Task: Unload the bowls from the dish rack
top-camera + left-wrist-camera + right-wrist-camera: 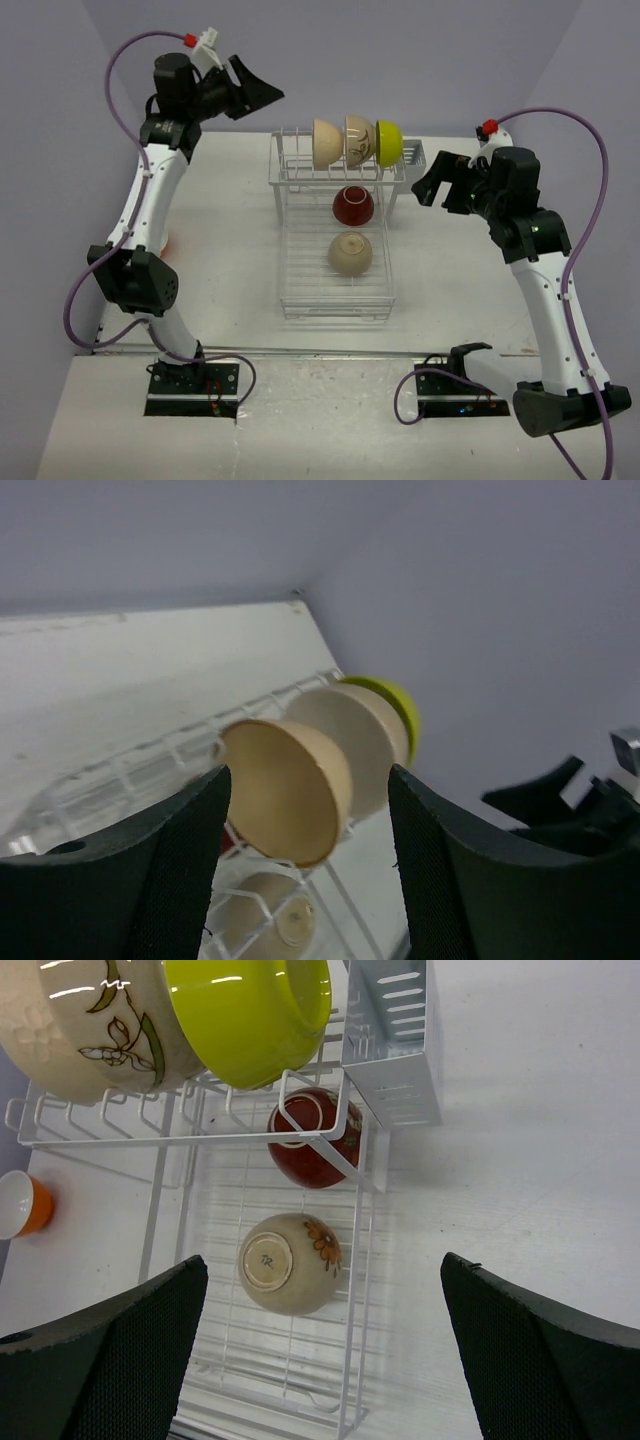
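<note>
The white dish rack (290, 300) stands mid-table. On its tines lean a beige bowl (327, 143), a cream leaf-patterned bowl (358, 138) and a lime-yellow bowl (389, 142). Upside down on the flat tray lie a dark red bowl (353, 205) and a beige flowered bowl (350, 253). An orange bowl (20, 1203) sits on the table left of the rack. My left gripper (262, 90) hovers open, high at the rack's far left, framing the beige bowl (285, 790). My right gripper (432, 180) hangs open and empty just right of the rack, near the cutlery basket.
The small cutlery basket (392, 1045) is fixed to the rack's far right corner. Purple walls close in behind and on both sides. The left arm's elbow (135, 275) stands over the table's left side, hiding most of the orange bowl from above.
</note>
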`<state>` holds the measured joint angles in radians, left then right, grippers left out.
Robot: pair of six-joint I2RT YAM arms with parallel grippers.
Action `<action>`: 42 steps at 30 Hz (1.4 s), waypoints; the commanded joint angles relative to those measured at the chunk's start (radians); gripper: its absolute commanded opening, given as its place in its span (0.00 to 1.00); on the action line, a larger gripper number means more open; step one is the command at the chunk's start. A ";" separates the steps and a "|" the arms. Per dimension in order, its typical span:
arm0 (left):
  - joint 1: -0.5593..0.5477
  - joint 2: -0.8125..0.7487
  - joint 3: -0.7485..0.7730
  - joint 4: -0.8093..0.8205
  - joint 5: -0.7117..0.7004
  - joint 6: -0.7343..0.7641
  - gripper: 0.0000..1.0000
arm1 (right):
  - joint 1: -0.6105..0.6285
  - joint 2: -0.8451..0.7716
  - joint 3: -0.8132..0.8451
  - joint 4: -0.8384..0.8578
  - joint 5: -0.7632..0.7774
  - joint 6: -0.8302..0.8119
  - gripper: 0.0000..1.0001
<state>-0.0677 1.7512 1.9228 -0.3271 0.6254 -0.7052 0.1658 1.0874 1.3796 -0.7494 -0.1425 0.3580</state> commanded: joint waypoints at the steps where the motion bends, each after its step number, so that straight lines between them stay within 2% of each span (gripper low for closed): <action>1: -0.069 0.054 0.002 0.123 0.236 -0.114 0.66 | 0.005 -0.007 0.039 0.004 0.029 -0.017 0.99; 2: -0.093 0.062 -0.010 0.201 0.253 -0.157 0.66 | 0.005 -0.009 0.036 0.004 0.030 -0.017 0.99; 9: -0.133 0.054 -0.125 0.391 0.310 -0.258 0.68 | 0.005 -0.029 0.018 -0.001 0.049 -0.024 0.99; 19: -0.213 0.076 -0.173 0.379 0.298 -0.246 0.68 | 0.005 -0.044 0.004 0.002 0.053 -0.014 0.99; 29: -0.234 0.085 -0.205 0.353 0.267 -0.220 0.67 | 0.005 -0.075 -0.010 0.001 0.067 -0.019 0.99; 37: -0.251 0.106 -0.212 0.330 0.231 -0.191 0.61 | 0.005 -0.087 -0.016 0.004 0.067 -0.019 0.99; 42: -0.257 0.134 -0.194 0.283 0.224 -0.186 0.47 | 0.005 -0.092 -0.016 0.004 0.066 -0.024 0.99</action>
<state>-0.3168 1.8675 1.7191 -0.0223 0.8577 -0.9173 0.1658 1.0176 1.3663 -0.7521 -0.0948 0.3500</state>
